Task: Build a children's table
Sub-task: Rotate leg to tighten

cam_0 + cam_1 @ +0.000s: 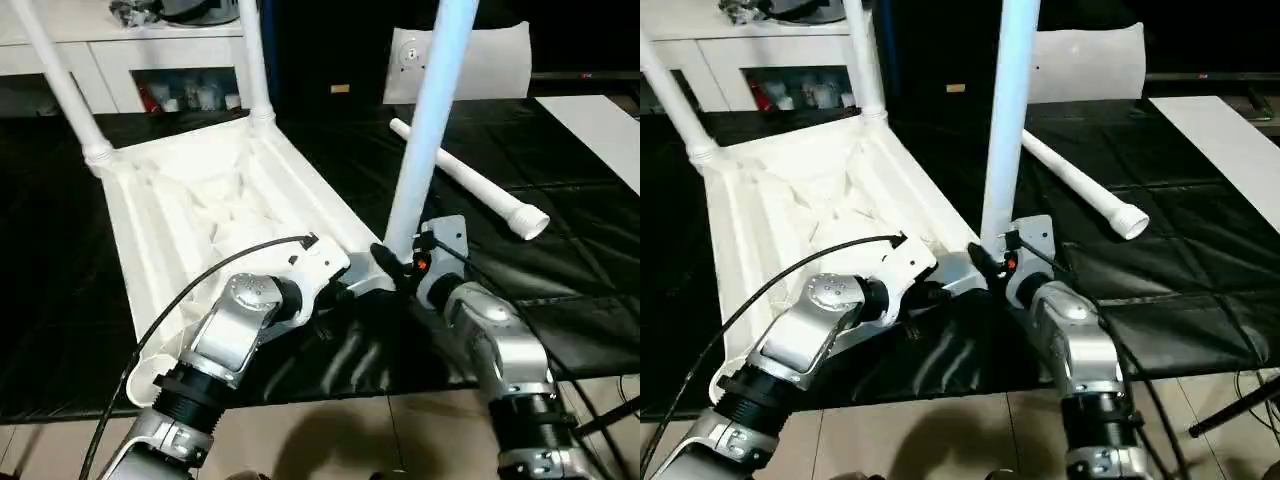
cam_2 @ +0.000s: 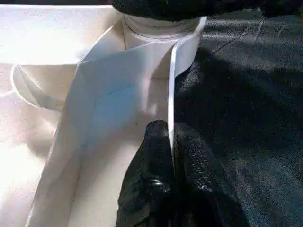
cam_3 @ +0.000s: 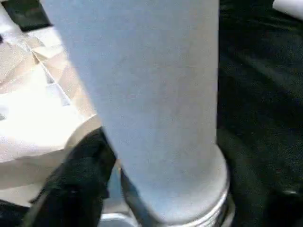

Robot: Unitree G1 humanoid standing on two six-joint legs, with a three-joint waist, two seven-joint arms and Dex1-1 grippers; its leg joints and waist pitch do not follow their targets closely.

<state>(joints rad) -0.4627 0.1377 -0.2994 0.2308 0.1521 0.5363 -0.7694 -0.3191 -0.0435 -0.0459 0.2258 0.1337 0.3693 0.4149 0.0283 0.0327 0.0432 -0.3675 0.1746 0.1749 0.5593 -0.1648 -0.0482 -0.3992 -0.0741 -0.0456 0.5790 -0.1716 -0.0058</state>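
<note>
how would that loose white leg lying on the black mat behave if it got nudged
The loose leg is a round tube lying flat, so it would probably roll, likely curving since it tapers. It looks like stiff, hollow plastic, so probably light and unlikely to bend.

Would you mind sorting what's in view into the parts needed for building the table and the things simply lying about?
For the job:
- tabletop, upside down
- two far legs standing in sockets
- near leg upright at its corner
- loose leg on the black mat

Lying about:
- white flat board
- white cabinet
</note>
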